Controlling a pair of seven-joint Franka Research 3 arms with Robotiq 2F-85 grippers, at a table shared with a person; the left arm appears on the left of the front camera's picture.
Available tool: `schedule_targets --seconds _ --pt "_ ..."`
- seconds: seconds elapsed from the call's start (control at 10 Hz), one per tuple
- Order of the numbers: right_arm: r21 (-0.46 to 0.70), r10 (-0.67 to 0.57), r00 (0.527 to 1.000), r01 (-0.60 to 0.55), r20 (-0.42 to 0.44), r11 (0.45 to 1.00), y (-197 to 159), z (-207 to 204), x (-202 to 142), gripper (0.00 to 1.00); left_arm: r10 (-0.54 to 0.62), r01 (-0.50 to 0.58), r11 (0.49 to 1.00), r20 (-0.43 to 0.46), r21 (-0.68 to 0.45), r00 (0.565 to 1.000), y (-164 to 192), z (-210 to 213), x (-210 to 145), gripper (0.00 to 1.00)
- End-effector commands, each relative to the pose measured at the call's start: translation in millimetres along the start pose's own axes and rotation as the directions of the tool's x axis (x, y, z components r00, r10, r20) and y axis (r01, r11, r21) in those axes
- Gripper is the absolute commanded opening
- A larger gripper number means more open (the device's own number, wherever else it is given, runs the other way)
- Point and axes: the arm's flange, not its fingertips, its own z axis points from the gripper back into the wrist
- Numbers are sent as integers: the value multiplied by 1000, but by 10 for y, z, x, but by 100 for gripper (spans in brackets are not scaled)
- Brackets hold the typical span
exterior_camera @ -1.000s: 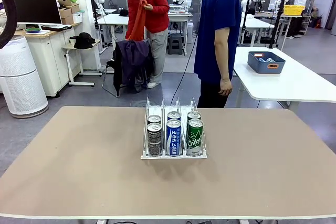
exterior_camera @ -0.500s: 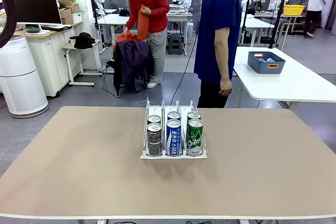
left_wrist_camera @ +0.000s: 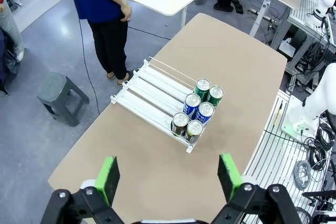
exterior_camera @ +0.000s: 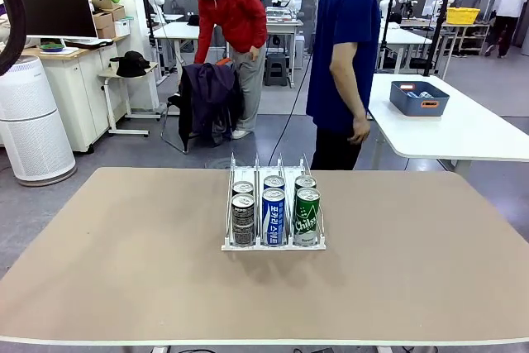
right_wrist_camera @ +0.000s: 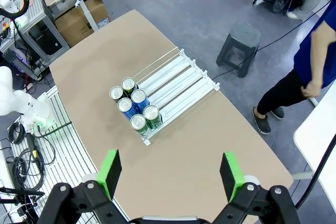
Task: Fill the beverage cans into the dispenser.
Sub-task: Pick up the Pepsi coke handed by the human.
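Observation:
The dispenser stands in the middle of the tan table. Each of its three lanes holds two beverage cans at the front: dark ones on the left, blue-and-white ones in the middle, green ones on the right. The back of the lanes is bare. My left gripper hangs open high above the table, with the cans far below it. My right gripper is also open and high up, looking down on the cans and the rack. Neither holds anything.
A person in a blue shirt stands at the table's far edge, hands down. A blue-grey bin sits on a white table at the right. A grey stool stands on the floor beyond the far edge. Another person in red bends over a chair farther back.
The person in red in the background has bent down and put the orange cloth away. The person in blue shifted an arm slightly. Grippers, cans and dispenser have not moved.

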Motion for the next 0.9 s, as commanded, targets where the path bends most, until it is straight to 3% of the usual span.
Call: schedule_targets --seconds 0.0,0.8 --pt "0 1 1000 -1 1 1000 4 4 1 100 2 -2 1000 2 0 1000 -1 7 -8 100" --pt "0 1 1000 -1 1 1000 4 4 1 100 2 -2 1000 2 0 1000 -1 7 -8 100"
